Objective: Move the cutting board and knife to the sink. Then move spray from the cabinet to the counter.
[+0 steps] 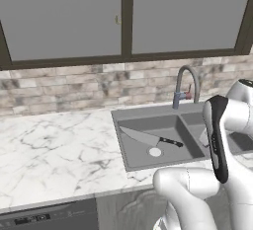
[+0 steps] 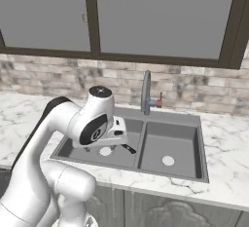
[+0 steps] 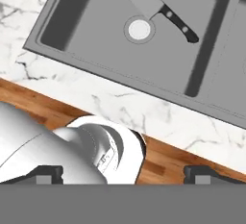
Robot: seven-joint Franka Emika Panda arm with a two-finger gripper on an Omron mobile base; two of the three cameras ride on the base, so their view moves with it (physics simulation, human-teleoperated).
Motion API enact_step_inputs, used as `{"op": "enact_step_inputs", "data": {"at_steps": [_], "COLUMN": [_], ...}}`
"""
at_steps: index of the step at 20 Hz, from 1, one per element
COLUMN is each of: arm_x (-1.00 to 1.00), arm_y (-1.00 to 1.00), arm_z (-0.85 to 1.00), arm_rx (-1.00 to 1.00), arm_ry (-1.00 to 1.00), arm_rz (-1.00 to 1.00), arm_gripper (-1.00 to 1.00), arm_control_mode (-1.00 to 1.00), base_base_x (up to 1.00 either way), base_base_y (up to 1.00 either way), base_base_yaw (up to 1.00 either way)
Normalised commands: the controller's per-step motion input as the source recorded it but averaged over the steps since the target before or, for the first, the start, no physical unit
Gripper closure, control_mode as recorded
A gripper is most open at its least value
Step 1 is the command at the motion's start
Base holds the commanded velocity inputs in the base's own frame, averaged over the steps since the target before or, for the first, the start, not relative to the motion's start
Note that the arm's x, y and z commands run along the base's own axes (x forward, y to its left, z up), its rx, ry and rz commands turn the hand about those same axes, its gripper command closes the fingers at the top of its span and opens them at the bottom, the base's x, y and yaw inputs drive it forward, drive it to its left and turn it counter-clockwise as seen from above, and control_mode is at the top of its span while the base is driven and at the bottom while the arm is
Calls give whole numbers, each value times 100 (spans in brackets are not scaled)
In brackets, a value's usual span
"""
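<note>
The knife [image 1: 149,138], with a silver blade and a black handle, lies flat in the left basin of the sink [image 1: 123,120], its handle towards the divider and just past the drain. From the right base view only the knife's handle [image 2: 129,149] shows beside my hand. In the hand view the knife [image 3: 166,12] lies far ahead in the sink [image 3: 96,50]. My gripper [image 3: 124,175] hangs above the front edge of the marble counter [image 3: 144,112], open wide and holding nothing. The cutting board and the spray are out of view.
A curved faucet [image 1: 185,86] stands behind the sink. The right basin [image 2: 170,148] holds nothing. The white marble counter [image 1: 54,150] stretches left. Shut grey door panels in dark frames [image 1: 64,17] hang above the brick backsplash. A dishwasher front [image 1: 49,216] sits below the counter.
</note>
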Motion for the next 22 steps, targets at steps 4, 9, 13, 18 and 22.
{"op": "enact_step_inputs", "data": {"at_steps": [4,9,13,18,22], "arm_x": [-17,-6,0,-14,0], "arm_y": [1,0,0,-4,0], "arm_z": [26,0,0,0,-1], "arm_rx": [0,0,0,0,0], "arm_ry": [0,-1,0,-3,0], "arm_rz": [-29,-3,0,0,0], "arm_gripper": [-100,-100,-100,-100,-100], "arm_control_mode": [-100,-100,-100,-100,-100], "base_base_x": [0,0,0,0,0], "base_base_y": [0,0,0,0,0], "base_base_yaw": [0,0,0,0,0]}}
